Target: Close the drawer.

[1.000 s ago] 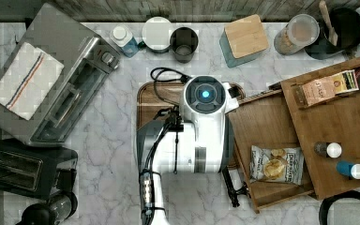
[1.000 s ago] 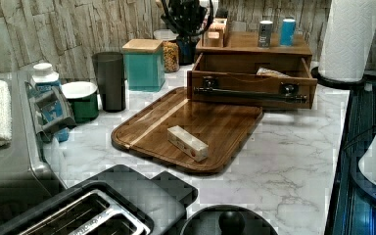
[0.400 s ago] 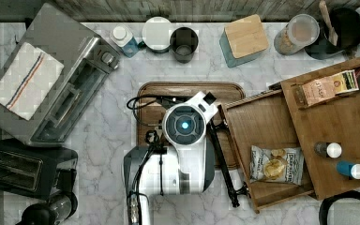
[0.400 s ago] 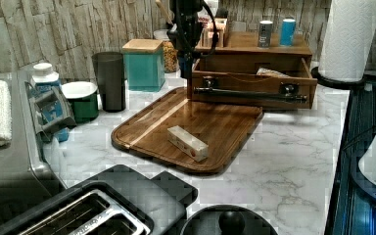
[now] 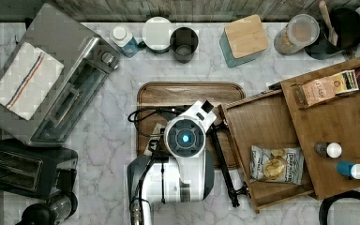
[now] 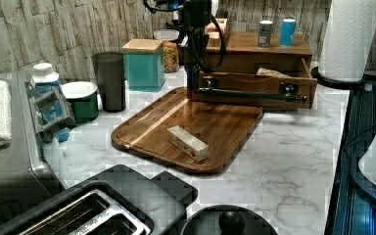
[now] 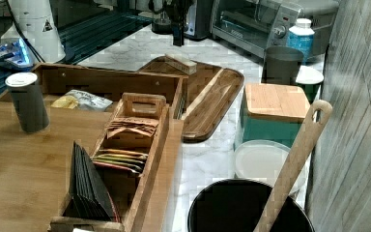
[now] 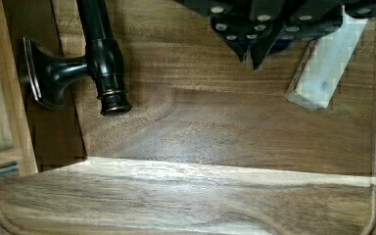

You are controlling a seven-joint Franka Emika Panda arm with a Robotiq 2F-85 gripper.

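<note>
**Drawer open, hand beside its handle**

The drawer [image 5: 262,126] stands pulled out from the cabinet [image 5: 342,140] over the marble surface [image 5: 108,140], a chip bag [image 5: 275,164] inside. The hand [image 6: 192,85] hangs over the wooden tray [image 6: 215,122], just beside one end of the black handle [image 8: 100,54]. Whether its fingers are parted or closed, I cannot tell. A small white block [image 6: 188,143] lies on the tray.

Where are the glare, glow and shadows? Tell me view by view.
Top view: a blue light glows on the arm. Wrist view: the handle carries a bright highlight, and dark shadow lies on the tray beside its mount. Left view: the toaster sits in a dim foreground.
</note>
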